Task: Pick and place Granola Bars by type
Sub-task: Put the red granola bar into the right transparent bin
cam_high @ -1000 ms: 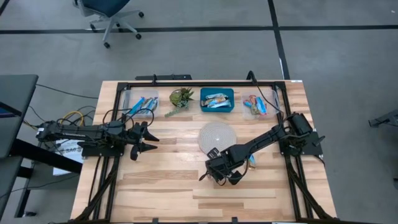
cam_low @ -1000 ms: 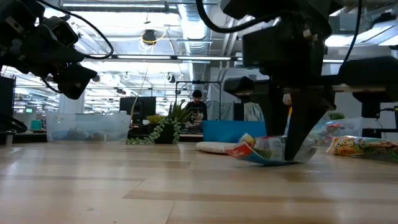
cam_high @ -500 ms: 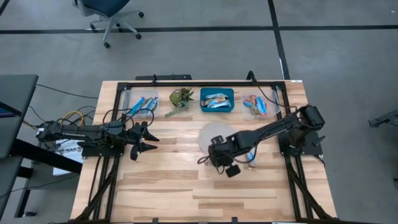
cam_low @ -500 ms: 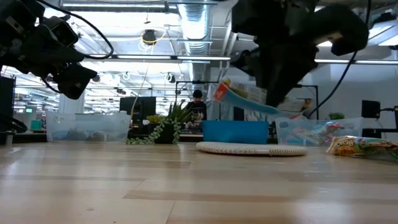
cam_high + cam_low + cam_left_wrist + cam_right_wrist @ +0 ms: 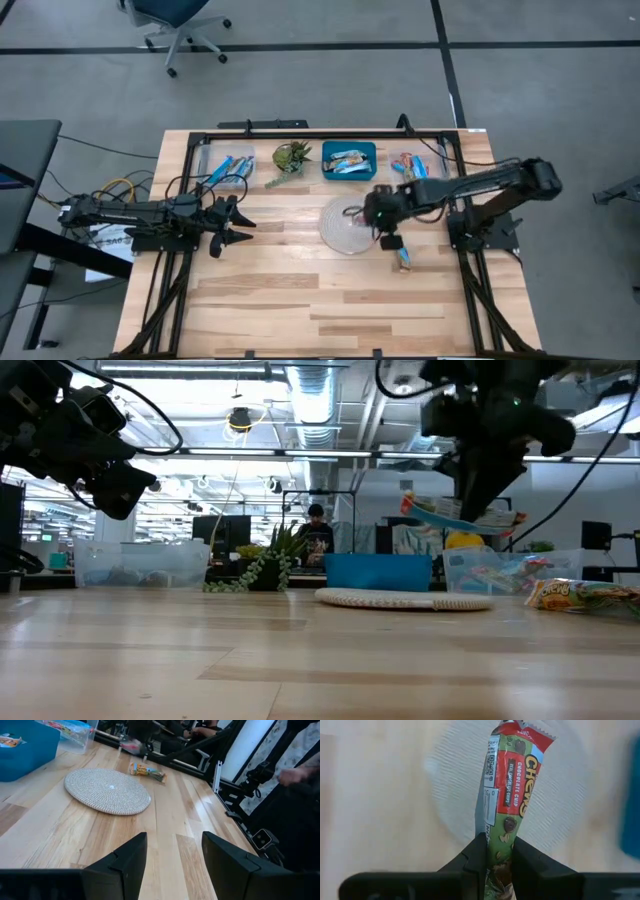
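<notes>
My right gripper (image 5: 372, 211) hovers above the right part of the round woven mat (image 5: 348, 226), shut on a red-and-green granola bar (image 5: 507, 795). The same bar (image 5: 457, 514) shows in the low view, well above the table. A second bar (image 5: 403, 258) lies flat on the table to the near right of the mat, also visible in the left wrist view (image 5: 146, 770). Further bars lie in three bins along the far edge. My left gripper (image 5: 236, 224) waits open at the table's left side, off the wood (image 5: 172, 865). My right gripper pinches the granola bar near one end (image 5: 498, 851) between its two fingers (image 5: 476, 857), coming from above and slanting down. The bar's longer part sticks out past the fingertips, roughly level with a slight tilt (image 5: 440, 512). It is lifted clear, above the mat.
Along the far edge stand a clear bin with blue bars (image 5: 226, 166), a green plant (image 5: 292, 157), a blue bin (image 5: 349, 160) and a clear bin with orange-red bars (image 5: 410, 168). Bare wood fills the table's near half. A person sits in the room behind (image 5: 317, 520).
My right gripper has risen from the table's near middle with the bar and swung toward the far right, ending above the mat. The bar, first with its end on the wood, is now lifted clear and held high. The second bar has stayed where it lay.
</notes>
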